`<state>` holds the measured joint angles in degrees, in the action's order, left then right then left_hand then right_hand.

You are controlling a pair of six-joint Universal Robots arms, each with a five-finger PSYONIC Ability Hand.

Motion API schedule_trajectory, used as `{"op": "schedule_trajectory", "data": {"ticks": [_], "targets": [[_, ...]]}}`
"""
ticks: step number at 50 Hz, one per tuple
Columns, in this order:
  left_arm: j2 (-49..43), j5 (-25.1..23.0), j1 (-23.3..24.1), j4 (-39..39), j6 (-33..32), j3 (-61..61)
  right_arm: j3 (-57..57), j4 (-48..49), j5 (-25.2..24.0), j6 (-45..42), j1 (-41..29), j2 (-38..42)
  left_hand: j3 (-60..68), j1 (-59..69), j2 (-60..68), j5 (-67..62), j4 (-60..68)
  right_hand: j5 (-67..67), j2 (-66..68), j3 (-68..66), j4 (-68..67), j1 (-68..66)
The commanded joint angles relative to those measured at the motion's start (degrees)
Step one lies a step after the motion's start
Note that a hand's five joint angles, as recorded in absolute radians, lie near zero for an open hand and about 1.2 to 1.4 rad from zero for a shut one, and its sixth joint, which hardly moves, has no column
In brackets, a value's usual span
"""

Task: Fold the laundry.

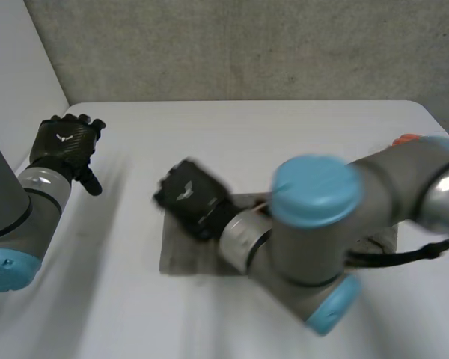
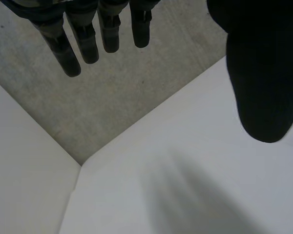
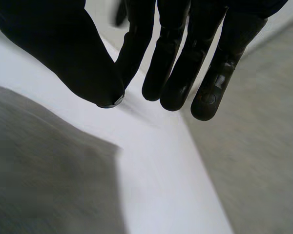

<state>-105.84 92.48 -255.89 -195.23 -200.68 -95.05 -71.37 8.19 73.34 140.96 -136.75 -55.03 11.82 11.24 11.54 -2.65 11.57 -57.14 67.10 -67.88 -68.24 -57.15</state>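
Grey cloth [image 1: 185, 258], folded to a flat rectangle, near the middle of the white table [image 1: 247, 134], right part hidden under the right arm [image 1: 322, 224]. Looks light, soft and limp, likely not slippery on this top; nothing fragile about it. Would probably sag if lifted by one point, so best taken at two corners or along a free edge, pinched between thumb and fingers. Nearest hold, by the look: the corner under the palm of the right hand [image 3: 176, 44].

Over the cloth's left edge, that right hand [image 1: 185, 196], fingers [image 3: 173, 83] curled in, thumb close beside them, clamped on nothing. Well apart from the cloth, the left hand [image 1: 66, 143], raised near the table's left side, fingers [image 2: 90, 41] straight and spread, empty.

No label or print visible on the cloth. Small white mark [image 1: 63, 137] on the back of each hand, a logo perhaps; no letters readable.
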Motion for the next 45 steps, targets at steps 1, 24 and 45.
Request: {"op": "schedule_trajectory", "data": {"ticks": [1, 24, 45], "targets": [[-0.5, -0.1, 0.5, 0.0, 0.2, -1.0, 4.4, -1.2, 0.4, -0.2, -4.0, 9.0, -1.6, -1.0, -1.3, 2.4, -1.4, -12.9, 12.9, -12.1, -11.8, -22.9], [-1.6, -0.3, 4.5, -0.1, 0.3, -2.1, 3.5, -17.9, 12.2, 26.7, 29.1, 1.1, -1.8, -1.2, -1.5, 2.6, -1.5, 43.3, -43.2, 44.0, 44.4, 33.3], [-3.5, -0.3, 4.6, -0.3, 0.1, -2.0, 14.6, -16.8, 12.1, 25.2, 29.8, 14.3, -1.8, -1.2, -1.5, 2.6, -1.5, -12.9, 12.9, -12.1, -11.8, -22.9]]}}
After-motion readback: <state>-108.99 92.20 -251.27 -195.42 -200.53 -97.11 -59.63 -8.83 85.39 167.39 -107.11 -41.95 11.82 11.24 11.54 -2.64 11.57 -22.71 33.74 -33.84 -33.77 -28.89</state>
